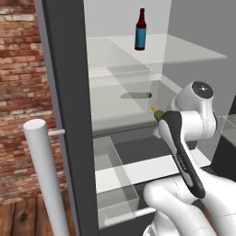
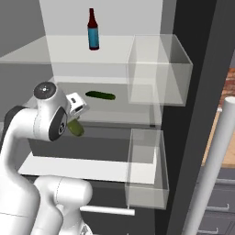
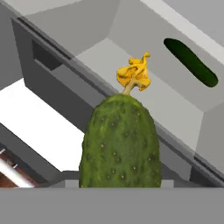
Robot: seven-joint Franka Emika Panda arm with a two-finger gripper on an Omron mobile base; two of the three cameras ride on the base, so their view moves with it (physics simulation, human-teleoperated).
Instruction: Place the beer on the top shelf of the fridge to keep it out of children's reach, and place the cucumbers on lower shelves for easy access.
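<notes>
The beer (image 1: 140, 30) (image 2: 93, 30) stands upright on the top shelf (image 1: 189, 51) (image 2: 41, 54) of the open fridge (image 1: 69, 92), towards the back. One cucumber (image 1: 136, 96) (image 2: 100, 95) (image 3: 190, 62) lies flat on the lower shelf (image 1: 113, 106) (image 2: 128, 110) beneath it. My gripper (image 2: 74, 120) is shut on the second cucumber (image 1: 159, 114) (image 2: 76, 127) (image 3: 120, 144), which carries a yellow flower at its tip. It hangs just in front of that lower shelf's front edge, at about the shelf's height. The cucumber hides my fingers in the hand view.
Clear door bins (image 2: 158, 69) (image 2: 147, 165) hang on the right door, and another bin (image 1: 115, 184) sits low on the left. White door handles (image 1: 44, 175) (image 2: 213, 170) stand near the views' edges. A white surface (image 1: 152, 168) lies below my hand. A brick wall (image 1: 18, 92) is to the left.
</notes>
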